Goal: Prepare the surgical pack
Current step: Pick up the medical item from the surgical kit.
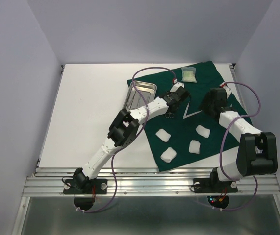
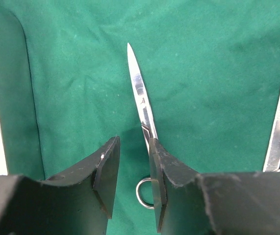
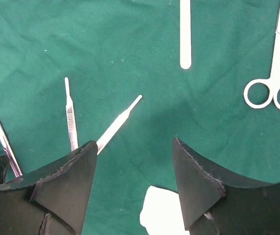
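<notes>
The green drape (image 1: 179, 139) is being used flat on the tabletop (image 1: 90, 107) as a clean bed for the tools. The left claw (image 2: 132, 161) is being held open over the scissors (image 2: 140, 100) lying on the drape, likely for lifting. Their long blades are being pointed straight away from it. The right claw (image 3: 135, 164) is being held open and empty.

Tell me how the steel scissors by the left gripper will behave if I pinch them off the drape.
The scissors look like rigid polished steel, so they should hold shape but may slip in the left gripper. They lie flat and thin on the soft green drape, so a pinch may catch cloth too. Rolling seems unlikely.
</notes>
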Motion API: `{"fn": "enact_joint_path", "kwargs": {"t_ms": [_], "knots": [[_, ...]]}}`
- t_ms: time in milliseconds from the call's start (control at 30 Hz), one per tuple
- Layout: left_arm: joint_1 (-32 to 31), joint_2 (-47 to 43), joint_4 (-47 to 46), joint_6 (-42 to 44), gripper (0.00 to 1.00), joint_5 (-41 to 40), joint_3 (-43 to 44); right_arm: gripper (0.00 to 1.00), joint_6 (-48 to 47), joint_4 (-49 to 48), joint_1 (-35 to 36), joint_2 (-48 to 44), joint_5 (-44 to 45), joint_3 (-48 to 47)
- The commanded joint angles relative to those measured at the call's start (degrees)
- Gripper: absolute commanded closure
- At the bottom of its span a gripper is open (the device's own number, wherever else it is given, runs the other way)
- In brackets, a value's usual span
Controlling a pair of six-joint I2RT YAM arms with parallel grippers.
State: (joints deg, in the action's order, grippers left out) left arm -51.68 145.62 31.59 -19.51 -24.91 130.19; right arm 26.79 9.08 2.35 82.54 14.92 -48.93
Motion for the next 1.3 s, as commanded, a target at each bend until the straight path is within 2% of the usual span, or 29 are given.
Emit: {"fn": "enact_joint_path", "kwargs": {"t_ms": [0, 267, 500, 733, 1033, 1267], "knots": [[-0.3, -5.4, -2.1, -1.4, 0.58, -0.5, 0.2, 0.32, -0.6, 0.6, 0.1, -1.1, -0.2, -0.2], [-0.2, -4.6, -2.9, -3.0, 0.56, -0.3, 0.9, 0.32, -0.9, 0.7, 0.1, -0.8, -0.2, 0.4], [-0.2, 0.8, 0.0, -4.1, 0.56, -0.8, 4.0, 0.32, -0.9, 0.7, 0.1, -1.1, -0.8, 0.8], [0.3, 0.6, -1.8, -5.5, 0.66, 0.9, 0.6, 0.32, -0.6, 0.8, 0.1, -1.9, -0.7, 1.4], [0.7, 0.8, -2.1, -5.0, 0.68, 2.4, -0.1, 0.32, -0.8, 1.3, 0.1, -2.0, -0.9, 0.3], [1.1, 2.7, -1.4, -5.1, 0.63, 3.6, -0.5, 0.32, -1.0, 1.4, 0.1, -2.4, -0.6, 0.3]]}}
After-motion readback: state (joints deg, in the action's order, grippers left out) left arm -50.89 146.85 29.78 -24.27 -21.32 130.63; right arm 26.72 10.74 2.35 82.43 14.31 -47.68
